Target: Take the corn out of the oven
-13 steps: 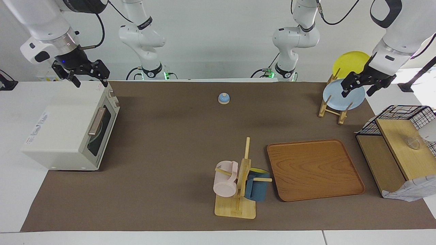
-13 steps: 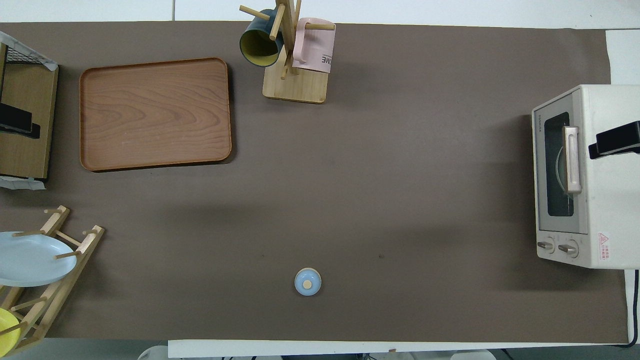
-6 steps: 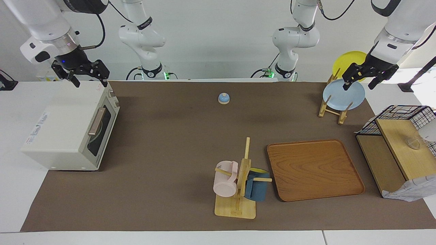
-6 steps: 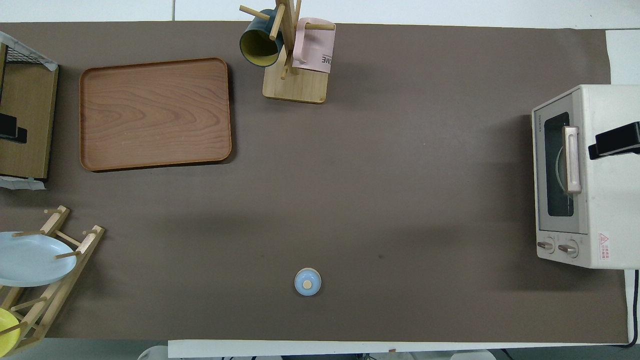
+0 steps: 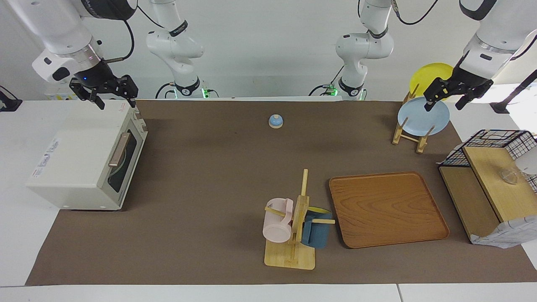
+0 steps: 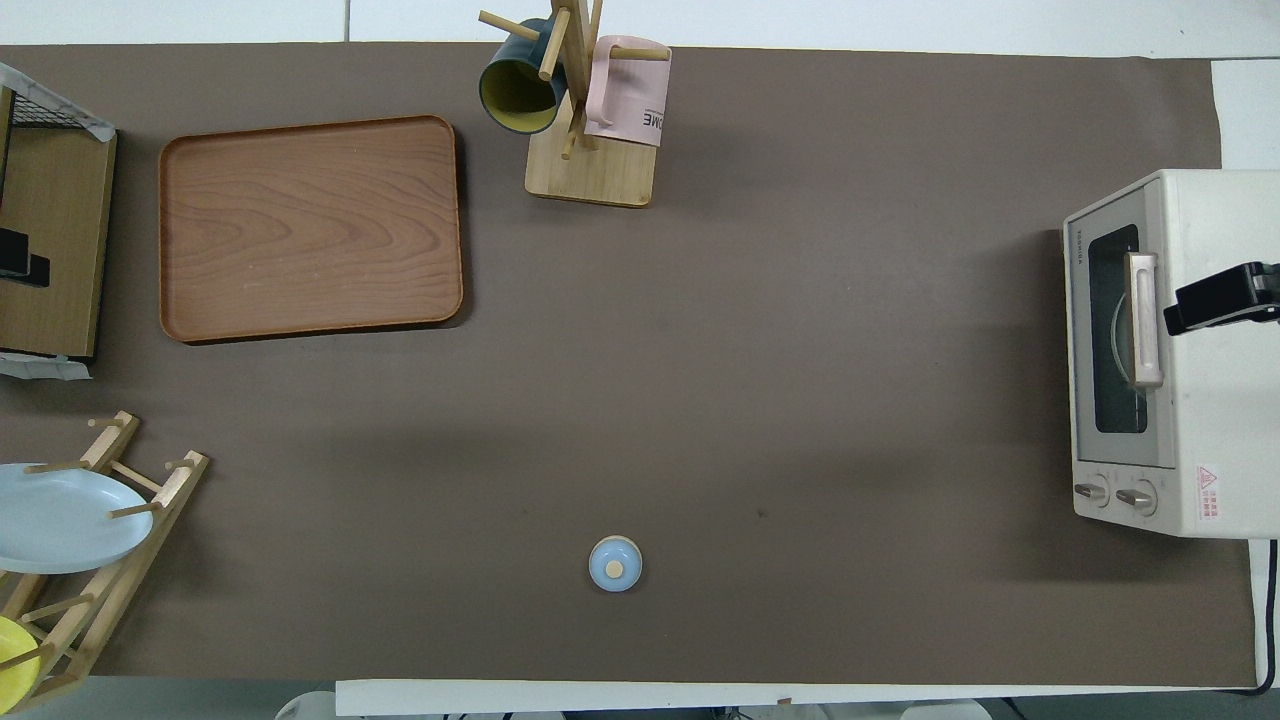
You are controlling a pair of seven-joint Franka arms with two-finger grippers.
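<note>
The cream-white oven (image 5: pixel 79 159) stands at the right arm's end of the table, also seen in the overhead view (image 6: pixel 1210 420). Its dark glass door (image 6: pixel 1115 330) is closed, with the bar handle (image 5: pixel 119 149) across it. The corn is hidden; only a pale curved rim shows through the glass. My right gripper (image 5: pixel 118 103) is open and empty, up over the oven's top near the door edge; one finger (image 6: pixel 1215 303) shows in the overhead view. My left gripper (image 5: pixel 443 105) is open and empty, raised over the plate rack (image 5: pixel 409 134).
The rack holds a light blue plate (image 5: pixel 423 116) and a round yellow plate (image 5: pixel 432 75). A wooden tray (image 5: pixel 388 209), a mug tree (image 5: pixel 293 235) with pink and blue mugs, a small blue bell (image 5: pixel 275 121) and a wire-and-wood shelf (image 5: pixel 491 184) are on the table.
My right gripper has shifted a little toward the oven's door edge. My left gripper has barely moved over the plate rack.
</note>
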